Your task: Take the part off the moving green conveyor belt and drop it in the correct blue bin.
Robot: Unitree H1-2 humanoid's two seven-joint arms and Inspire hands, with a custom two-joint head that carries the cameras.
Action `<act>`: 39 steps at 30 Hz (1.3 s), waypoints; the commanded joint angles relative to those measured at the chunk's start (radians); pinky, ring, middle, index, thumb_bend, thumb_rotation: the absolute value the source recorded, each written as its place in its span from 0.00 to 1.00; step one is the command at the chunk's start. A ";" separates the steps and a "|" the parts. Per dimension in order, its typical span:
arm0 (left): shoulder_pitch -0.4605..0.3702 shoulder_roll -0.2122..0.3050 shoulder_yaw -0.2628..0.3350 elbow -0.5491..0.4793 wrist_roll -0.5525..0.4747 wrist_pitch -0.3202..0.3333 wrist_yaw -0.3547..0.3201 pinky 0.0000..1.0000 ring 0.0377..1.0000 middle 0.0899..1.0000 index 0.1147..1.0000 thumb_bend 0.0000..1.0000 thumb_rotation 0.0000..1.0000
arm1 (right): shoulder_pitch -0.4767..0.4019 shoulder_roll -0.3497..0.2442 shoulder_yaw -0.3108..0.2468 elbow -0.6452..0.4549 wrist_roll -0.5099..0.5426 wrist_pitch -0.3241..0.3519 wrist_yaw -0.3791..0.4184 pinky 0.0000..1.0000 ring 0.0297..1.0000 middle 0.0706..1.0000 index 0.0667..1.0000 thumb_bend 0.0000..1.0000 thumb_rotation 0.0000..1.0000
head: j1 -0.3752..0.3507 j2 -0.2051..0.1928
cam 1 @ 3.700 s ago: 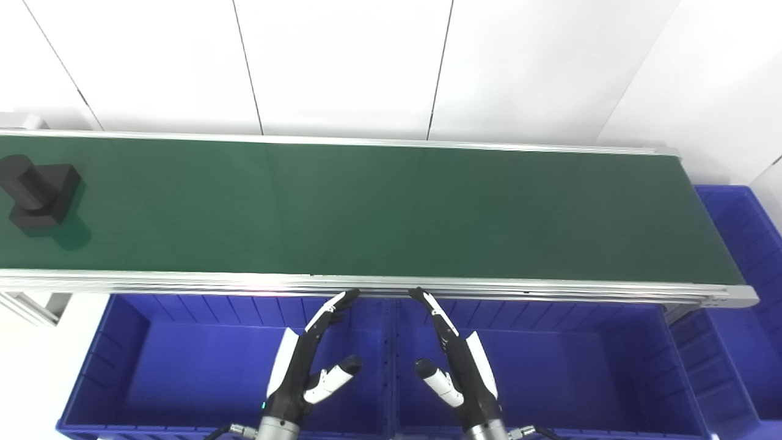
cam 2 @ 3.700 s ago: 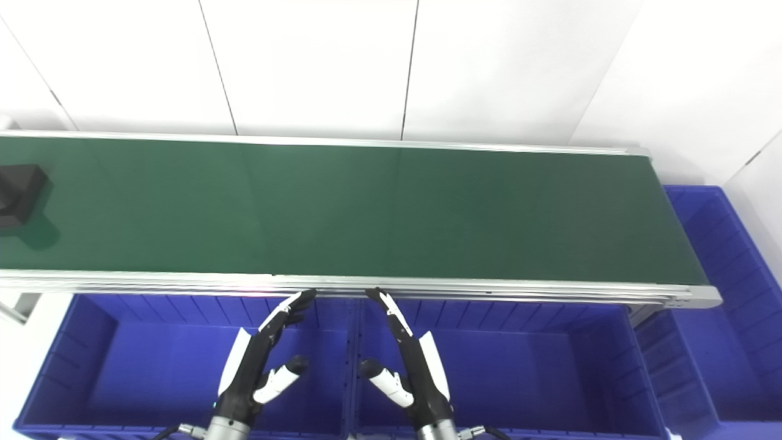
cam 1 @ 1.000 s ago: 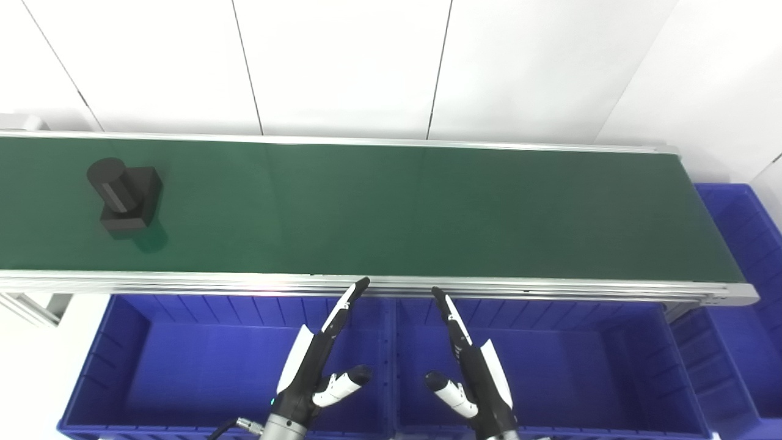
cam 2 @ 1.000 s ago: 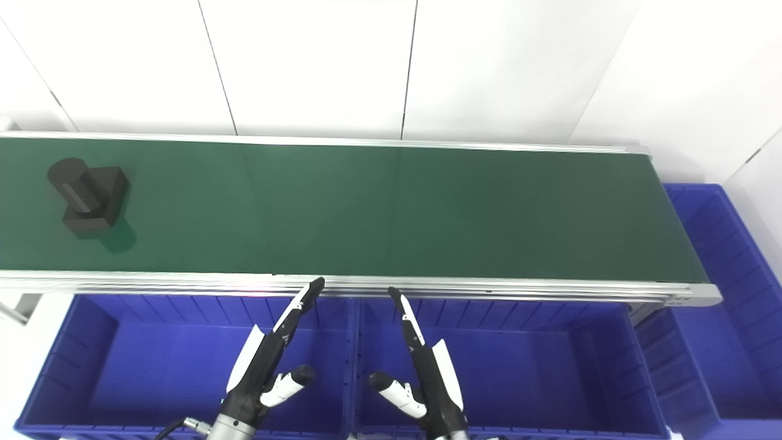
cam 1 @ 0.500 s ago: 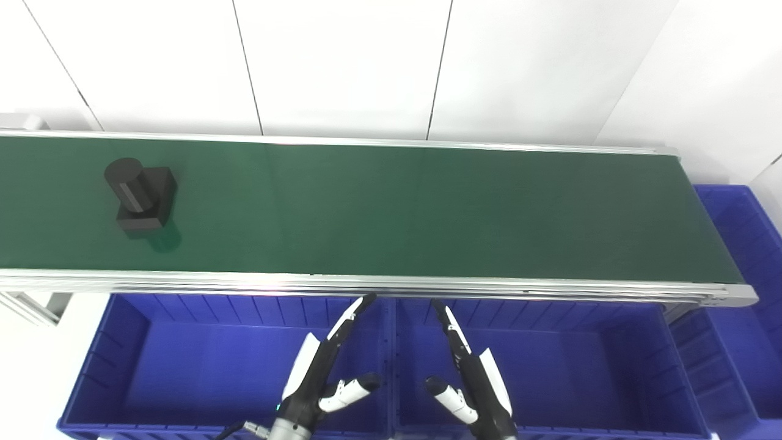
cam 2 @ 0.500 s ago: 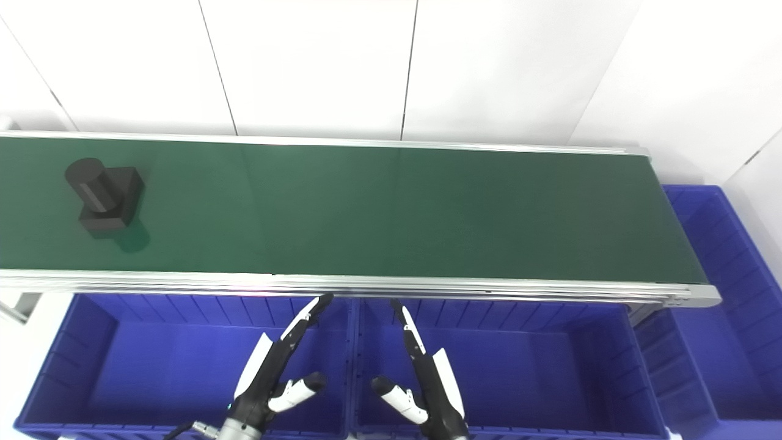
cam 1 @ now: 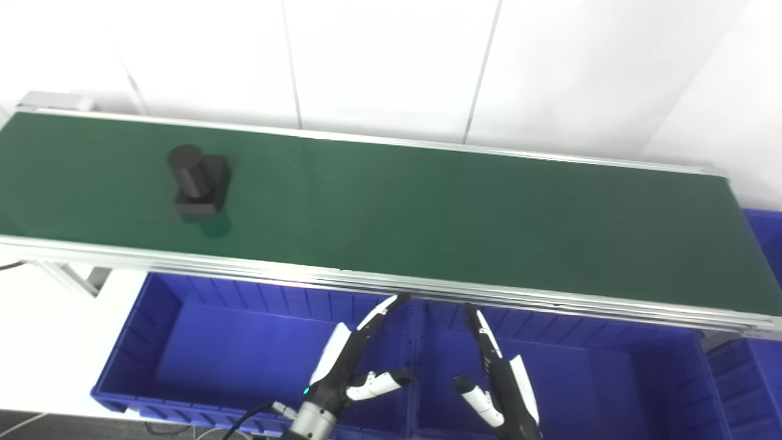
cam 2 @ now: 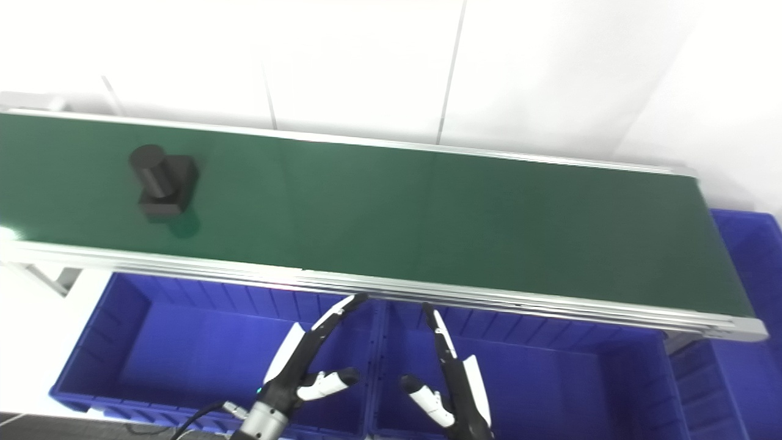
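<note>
A black part [cam 1: 198, 181], a cylinder standing on a square block, rides the green conveyor belt [cam 1: 427, 214] in its left part. Both hands hover low in front of the belt, above the blue bins. My left hand [cam 1: 354, 360] is open, fingers stretched toward the belt's near rail, thumb out to the right. My right hand [cam 1: 498, 379] is open too, fingers straight, thumb pointing left. Neither hand touches anything. The part lies far to the left of both hands.
Two large blue bins sit below the belt's near rail: one at the left [cam 1: 214, 342], one at the right [cam 1: 611, 379]. A third blue bin [cam 2: 751, 256] stands past the belt's right end. A white wall rises behind the belt.
The camera has turned left and tilted, shifting the whole picture. The part has travelled rightward along the belt. Both hands stay open and have sunk slightly lower over the bins.
</note>
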 commanded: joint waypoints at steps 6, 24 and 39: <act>-0.052 -0.023 -0.035 0.065 0.019 -0.033 0.054 0.88 0.89 0.89 0.85 0.90 0.86 | -0.034 -0.012 0.001 0.046 0.014 -0.034 -0.003 1.00 0.98 0.97 0.97 0.82 0.92 | 0.030 -0.081; -0.100 -0.040 -0.094 0.115 0.014 -0.033 0.124 0.83 0.86 0.87 0.83 0.88 0.86 | 0.007 -0.016 -0.090 -0.060 0.103 -0.034 0.087 0.72 0.77 0.80 0.87 0.86 0.90 | 0.053 -0.068; -0.119 -0.075 -0.091 0.154 -0.003 -0.033 0.124 0.85 0.87 0.88 0.84 0.89 0.85 | -0.001 0.058 -0.299 -0.398 0.241 -0.034 0.336 0.66 0.69 0.76 0.82 0.88 0.80 | 0.025 -0.076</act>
